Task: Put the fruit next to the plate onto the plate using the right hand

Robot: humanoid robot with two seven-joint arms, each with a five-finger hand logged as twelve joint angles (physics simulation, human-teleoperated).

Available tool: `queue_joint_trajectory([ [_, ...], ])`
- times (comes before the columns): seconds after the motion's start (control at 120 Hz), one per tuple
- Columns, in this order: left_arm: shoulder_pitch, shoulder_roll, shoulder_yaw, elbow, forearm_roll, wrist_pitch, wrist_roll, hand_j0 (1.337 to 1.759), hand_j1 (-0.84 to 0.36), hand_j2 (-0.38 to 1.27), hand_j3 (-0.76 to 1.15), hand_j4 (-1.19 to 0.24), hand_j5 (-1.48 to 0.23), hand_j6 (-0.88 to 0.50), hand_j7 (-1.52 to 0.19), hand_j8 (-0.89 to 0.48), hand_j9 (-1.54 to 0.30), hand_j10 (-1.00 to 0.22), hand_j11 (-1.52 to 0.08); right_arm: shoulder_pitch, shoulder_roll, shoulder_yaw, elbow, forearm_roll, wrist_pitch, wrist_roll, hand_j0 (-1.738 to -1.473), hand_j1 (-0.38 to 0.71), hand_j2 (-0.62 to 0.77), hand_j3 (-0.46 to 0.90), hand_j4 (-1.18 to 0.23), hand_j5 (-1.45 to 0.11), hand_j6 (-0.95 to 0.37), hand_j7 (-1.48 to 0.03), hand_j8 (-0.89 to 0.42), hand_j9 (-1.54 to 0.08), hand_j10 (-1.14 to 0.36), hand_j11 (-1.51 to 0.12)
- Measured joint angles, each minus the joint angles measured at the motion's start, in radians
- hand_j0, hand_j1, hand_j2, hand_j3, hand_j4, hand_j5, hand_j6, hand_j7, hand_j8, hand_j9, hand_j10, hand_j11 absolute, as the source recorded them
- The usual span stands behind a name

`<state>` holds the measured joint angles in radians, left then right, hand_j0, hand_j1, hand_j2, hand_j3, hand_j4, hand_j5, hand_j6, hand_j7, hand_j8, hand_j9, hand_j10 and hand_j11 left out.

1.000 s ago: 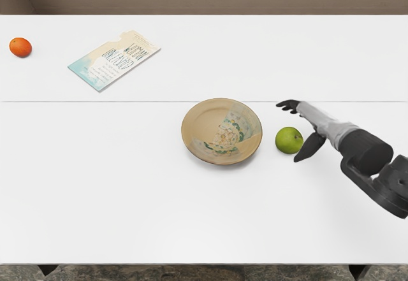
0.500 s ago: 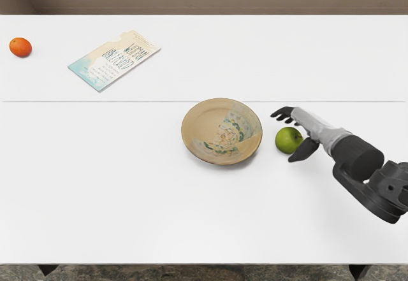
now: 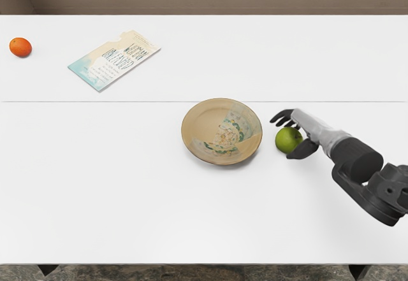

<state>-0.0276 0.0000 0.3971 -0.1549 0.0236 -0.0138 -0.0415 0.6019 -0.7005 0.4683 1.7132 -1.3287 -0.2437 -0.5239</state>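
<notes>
The green fruit sits on the surface towards its right edge, just beside the right rim of the plate. The right hand comes in from the right edge and cups the fruit from that side, fingers above and thumb below, spread rather than clenched. The fruit lies directly plate-ward of the palm, so the carry probably runs straight left.
</notes>
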Motion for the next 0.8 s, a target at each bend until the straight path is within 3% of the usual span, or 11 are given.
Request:
queue_joint_trajectory([
  [0.158, 0.0, 0.0, 0.0, 0.0, 0.0, 0.0, 0.0, 1.658, 0.07, 0.05, 0.0, -0.23, -0.3, -0.23, -0.3, -0.23, -0.3, -0.23, -0.3, -0.002, -0.001, 0.0, 0.0, -0.001, 0.001, 0.001, -1.658, 0.18, -0.08, 0.0, -0.46, -0.56, -0.45, -0.58, -0.38, -0.58, -0.41, -0.58],
  [0.333, 0.0, 0.0, 0.0, 0.0, 0.0, 0.0, 0.0, 1.658, 0.07, 0.05, 0.0, -0.23, -0.3, -0.23, -0.3, -0.23, -0.3, -0.23, -0.3, -0.002, 0.0, 0.0, 0.0, -0.001, 0.003, 0.0, -1.656, 0.23, 0.04, 0.0, -0.53, -0.67, -0.51, -0.68, -0.34, -0.68, -0.37, -0.69],
  [0.45, 0.0, 0.0, 0.0, 0.0, 0.0, 0.0, 0.0, 1.658, 0.07, 0.05, 0.0, -0.23, -0.3, -0.23, -0.3, -0.23, -0.3, -0.23, -0.3, -0.006, 0.002, -0.001, 0.0, -0.007, 0.002, 0.0, -1.653, 0.26, 0.06, 0.0, -0.59, -0.7, -0.48, -0.73, -0.31, -0.72, -0.34, -0.74],
  [0.683, 0.0, 0.0, -0.001, 0.0, 0.0, 0.0, 0.0, 1.658, 0.07, 0.05, 0.0, -0.23, -0.3, -0.23, -0.3, -0.23, -0.3, -0.23, -0.3, -0.013, 0.014, -0.014, -0.01, -0.025, 0.0, 0.001, -1.638, 0.27, -0.04, 0.0, -0.73, -0.72, -0.41, -0.83, -0.22, -0.8, -0.26, -0.84],
  [0.742, 0.0, 0.0, -0.001, 0.0, 0.0, 0.0, 0.0, 1.658, 0.07, 0.05, 0.0, -0.23, -0.3, -0.23, -0.3, -0.23, -0.3, -0.23, -0.3, -0.013, 0.015, -0.019, -0.012, -0.024, 0.0, 0.0, -1.635, 0.3, -0.01, 0.0, -0.77, -0.76, -0.38, -0.88, -0.18, -0.86, -0.26, -0.9],
  [0.8, 0.0, 0.0, 0.0, 0.0, 0.0, 0.0, 0.0, 1.658, 0.07, 0.05, 0.0, -0.23, -0.3, -0.23, -0.3, -0.23, -0.3, -0.23, -0.3, -0.013, 0.014, -0.022, -0.014, -0.02, -0.001, 0.0, -1.635, 0.31, 0.07, 0.0, -0.81, -0.81, -0.41, -0.94, -0.22, -0.9, -0.28, -0.96],
])
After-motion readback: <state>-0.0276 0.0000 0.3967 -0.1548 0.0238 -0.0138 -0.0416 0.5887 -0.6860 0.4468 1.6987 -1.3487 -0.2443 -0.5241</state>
